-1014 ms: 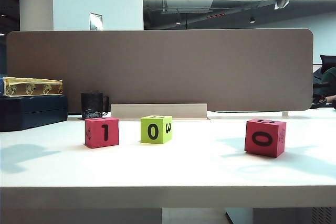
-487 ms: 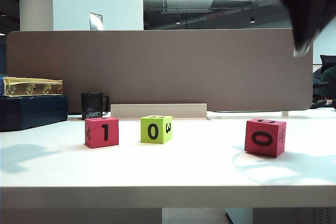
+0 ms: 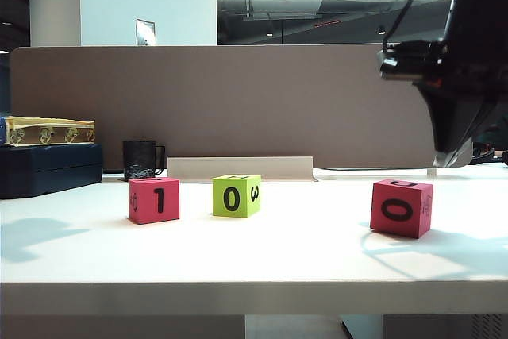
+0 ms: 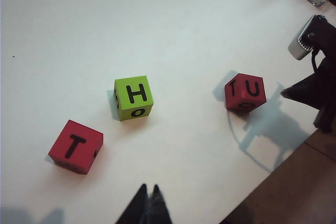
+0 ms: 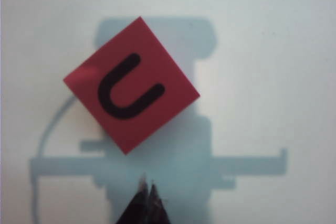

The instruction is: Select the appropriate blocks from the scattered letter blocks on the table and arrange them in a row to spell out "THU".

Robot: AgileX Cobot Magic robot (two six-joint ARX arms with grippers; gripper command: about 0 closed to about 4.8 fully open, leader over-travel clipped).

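Showing T, H, U tops, blocks [image 4: 134, 97]

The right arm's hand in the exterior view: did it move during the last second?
Yes. The right hand has come down, from above the top edge of the tan-brown divider panel to near its bottom edge, above the red foam cube marked U.

Looking down on the white table [image 4: 157, 19], three blocks sit in a loose row, all apart from each other. Red T block [image 4: 76, 146], then the lime green H block [image 4: 133, 97], then the red U block [image 4: 245, 92] a bit further off. Left gripper [image 4: 148, 206] is just dark fingertips pinched together, above the table near the T and H. The other arm [image 4: 316, 85] pokes in past the U block.
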